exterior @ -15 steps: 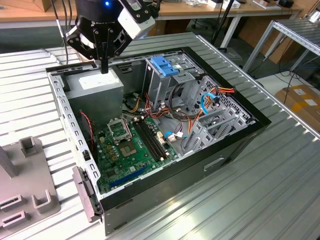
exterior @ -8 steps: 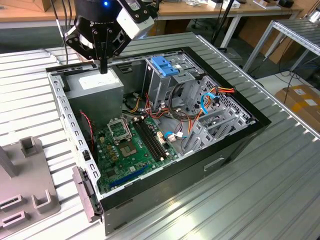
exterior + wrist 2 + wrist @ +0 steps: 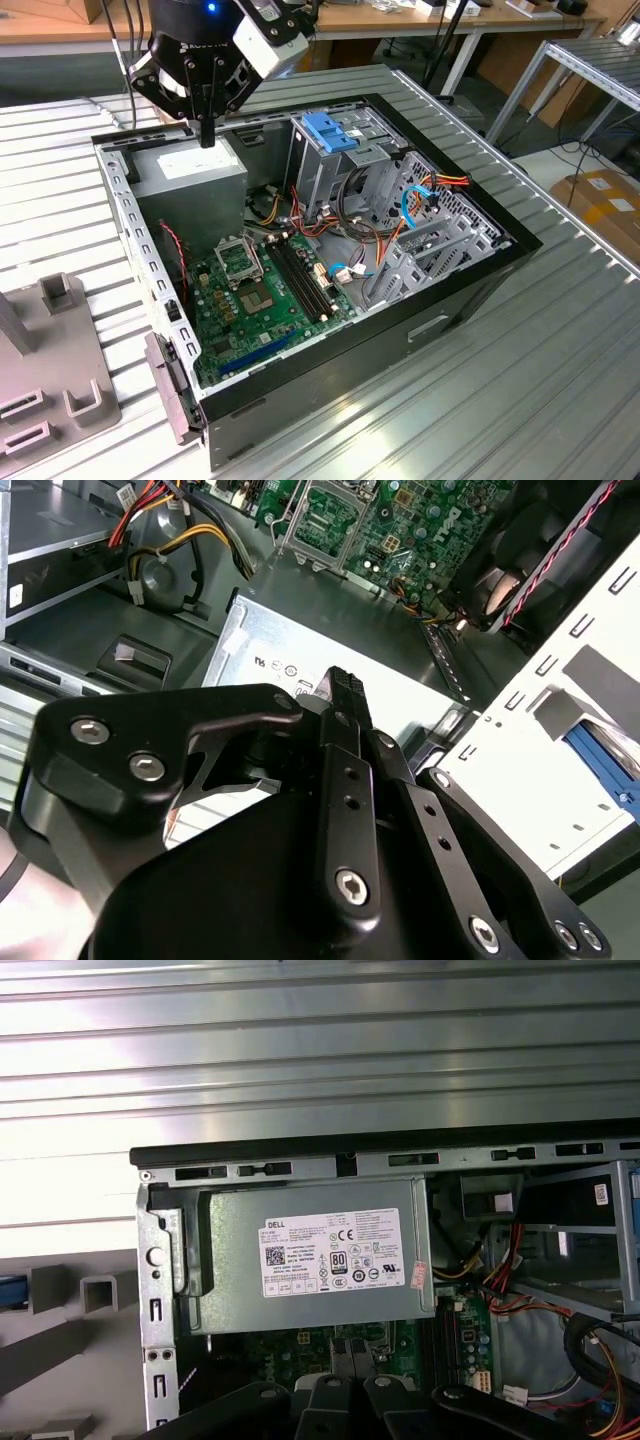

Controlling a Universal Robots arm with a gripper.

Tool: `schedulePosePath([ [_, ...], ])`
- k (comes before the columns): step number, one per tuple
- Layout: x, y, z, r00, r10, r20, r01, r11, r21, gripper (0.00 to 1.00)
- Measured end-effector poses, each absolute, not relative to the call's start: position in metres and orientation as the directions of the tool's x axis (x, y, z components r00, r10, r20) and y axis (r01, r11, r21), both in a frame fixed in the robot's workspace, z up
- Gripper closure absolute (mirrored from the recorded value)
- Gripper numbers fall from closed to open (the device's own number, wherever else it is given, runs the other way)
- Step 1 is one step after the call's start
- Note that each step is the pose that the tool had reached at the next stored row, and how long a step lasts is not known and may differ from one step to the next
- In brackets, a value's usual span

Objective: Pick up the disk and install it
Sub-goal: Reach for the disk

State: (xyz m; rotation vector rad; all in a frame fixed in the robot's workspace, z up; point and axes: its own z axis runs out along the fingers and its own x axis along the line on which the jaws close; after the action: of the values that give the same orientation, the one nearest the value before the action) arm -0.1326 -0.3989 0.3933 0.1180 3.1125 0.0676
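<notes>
At the exterior view's left, a grey holder stands beside an open case. In the second wrist view, a blue strip just outside the case wall looks like a side rail of the disk, parked in that holder; the rest of the disk is hidden. Further right, the gripper hovers over the power supply, fingers pressed together and holding nothing, well apart from the disk. Right again sits the blue-topped cage. The disk is likely stiff, fairly heavy for its size and sensitive to knocks. Its metal faces may be slick, so a hold across the plastic rails, near the middle of its length, looks safest.
</notes>
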Motion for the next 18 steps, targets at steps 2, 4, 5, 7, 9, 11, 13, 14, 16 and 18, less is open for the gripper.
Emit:
schedulePosePath([
  [2, -0.134, -0.399, 0.393, -0.997, 0.076, -0.024, 0.075, 0.996, 0.044, 0.89],
  [4, -0.135, -0.399, 0.393, -0.997, 0.076, -0.024, 0.075, 0.996, 0.044, 0.89],
  [5, -0.136, -0.399, 0.393, -0.997, 0.076, -0.024, 0.075, 0.996, 0.044, 0.89],
  [7, -0.138, -0.399, 0.393, -0.997, 0.076, -0.024, 0.075, 0.996, 0.044, 0.89],
  [9, -0.141, -0.399, 0.393, -0.997, 0.076, -0.024, 0.075, 0.996, 0.044, 0.89],
  [11, -0.144, -0.399, 0.393, -0.997, 0.076, -0.024, 0.075, 0.996, 0.044, 0.89],
  [13, -0.146, -0.399, 0.393, -0.997, 0.076, -0.024, 0.075, 0.996, 0.044, 0.89],
  [14, -0.146, -0.399, 0.393, -0.997, 0.076, -0.025, 0.075, 0.996, 0.044, 0.89],
  [16, -0.147, -0.399, 0.393, -0.997, 0.076, -0.024, 0.075, 0.996, 0.044, 0.89],
  [18, -0.150, -0.399, 0.393, -0.997, 0.076, -0.024, 0.075, 0.996, 0.044, 0.89],
])
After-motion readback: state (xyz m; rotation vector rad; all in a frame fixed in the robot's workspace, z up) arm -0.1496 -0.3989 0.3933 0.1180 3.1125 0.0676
